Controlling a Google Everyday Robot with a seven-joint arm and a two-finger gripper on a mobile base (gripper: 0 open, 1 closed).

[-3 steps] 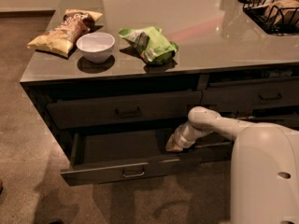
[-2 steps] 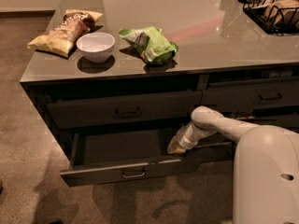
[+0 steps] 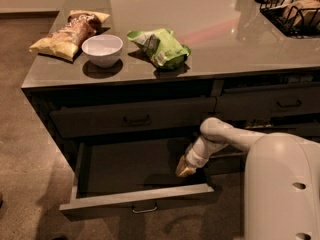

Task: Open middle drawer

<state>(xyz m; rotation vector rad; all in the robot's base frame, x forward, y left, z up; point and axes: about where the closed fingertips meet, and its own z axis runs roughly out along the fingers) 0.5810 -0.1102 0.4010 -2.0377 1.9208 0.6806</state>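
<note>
Lying at the left end of the counter [image 3: 225,29], a yellow-brown snack bag [image 3: 67,34] carries print too small to read; beside it stands a white bowl [image 3: 102,49]; next lies a green bag [image 3: 161,48], its label likewise unreadable; below, the middle drawer [image 3: 125,200] is pulled farther out than a second ago, dark inside showing; the gripper [image 3: 185,168] sits inside its right end, lower and farther from the front panel than before, open or closed I cannot tell; a wire basket [image 3: 292,11] stands far right.

Glossy countertop [image 3: 210,29], matt dark middle drawer [image 3: 125,166], smooth plastic-looking gripper [image 3: 185,170] hanging over the drawer's inside
</note>
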